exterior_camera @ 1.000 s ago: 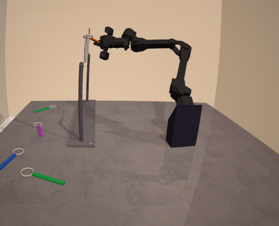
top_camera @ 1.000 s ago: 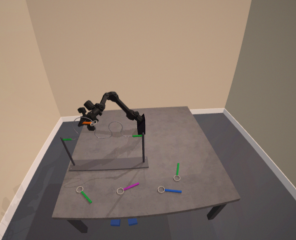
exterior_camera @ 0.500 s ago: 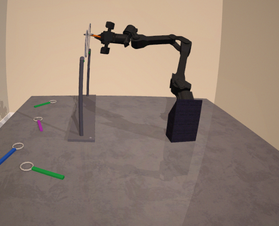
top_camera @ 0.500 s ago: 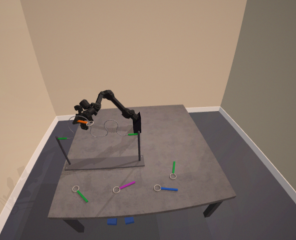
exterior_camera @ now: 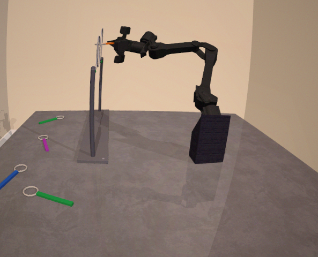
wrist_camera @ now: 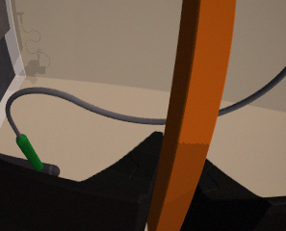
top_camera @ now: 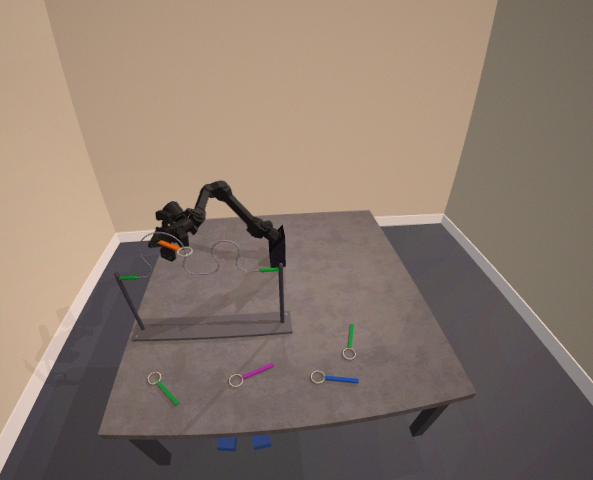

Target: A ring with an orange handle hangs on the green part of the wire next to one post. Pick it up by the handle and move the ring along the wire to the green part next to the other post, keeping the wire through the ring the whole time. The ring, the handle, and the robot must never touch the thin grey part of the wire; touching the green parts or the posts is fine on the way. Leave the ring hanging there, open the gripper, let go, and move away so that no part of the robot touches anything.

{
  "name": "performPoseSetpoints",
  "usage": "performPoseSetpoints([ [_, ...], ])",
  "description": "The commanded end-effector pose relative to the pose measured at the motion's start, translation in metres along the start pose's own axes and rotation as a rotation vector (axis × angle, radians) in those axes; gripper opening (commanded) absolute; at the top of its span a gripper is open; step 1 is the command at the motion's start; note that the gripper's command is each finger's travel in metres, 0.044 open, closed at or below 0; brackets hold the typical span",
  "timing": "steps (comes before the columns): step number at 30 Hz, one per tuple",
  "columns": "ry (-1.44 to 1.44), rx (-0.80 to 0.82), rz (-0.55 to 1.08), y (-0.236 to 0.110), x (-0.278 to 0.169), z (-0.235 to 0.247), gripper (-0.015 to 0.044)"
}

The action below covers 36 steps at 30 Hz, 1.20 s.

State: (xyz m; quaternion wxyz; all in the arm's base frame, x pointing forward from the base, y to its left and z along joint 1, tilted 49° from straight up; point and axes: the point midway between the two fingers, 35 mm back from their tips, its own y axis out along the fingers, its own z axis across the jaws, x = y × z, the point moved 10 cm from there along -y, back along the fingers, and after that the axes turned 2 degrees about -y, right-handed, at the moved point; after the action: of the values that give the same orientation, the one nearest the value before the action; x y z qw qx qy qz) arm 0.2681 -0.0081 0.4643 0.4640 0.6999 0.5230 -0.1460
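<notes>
The ring point(top_camera: 184, 256) point(exterior_camera: 96, 44) lies nearly level around the thin grey wire point(top_camera: 200, 273) point(wrist_camera: 133, 120), on the right side of the left hump in the top view; contact cannot be told. My gripper point(top_camera: 160, 242) point(exterior_camera: 113, 43) point(wrist_camera: 164, 141) is shut on its orange handle point(top_camera: 168, 245) point(exterior_camera: 110, 43) point(wrist_camera: 205, 72), on the robot's side of the wire. In the top view, the left green part point(top_camera: 128, 277) joins the left post point(top_camera: 131, 304), and the right green part point(top_camera: 269, 269) joins the right post point(top_camera: 281, 294). The ring is hidden in the wrist view.
The posts stand on a grey base plate point(top_camera: 213, 333) point(exterior_camera: 83, 160). Loose rings lie on the table: two with green handles point(top_camera: 167, 393) point(top_camera: 350, 335), one with a magenta handle point(top_camera: 257, 370) and one with a blue handle point(top_camera: 342, 379). The wire dips and rises between the ring and right post.
</notes>
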Motion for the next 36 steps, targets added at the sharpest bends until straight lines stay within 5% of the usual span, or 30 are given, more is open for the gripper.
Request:
performPoseSetpoints([
  [1,-0.049,-0.031,-0.010,0.000,0.001,0.001,-0.0150],
  [36,-0.279,-0.163,-0.031,0.003,-0.007,0.018,-0.0150],
])
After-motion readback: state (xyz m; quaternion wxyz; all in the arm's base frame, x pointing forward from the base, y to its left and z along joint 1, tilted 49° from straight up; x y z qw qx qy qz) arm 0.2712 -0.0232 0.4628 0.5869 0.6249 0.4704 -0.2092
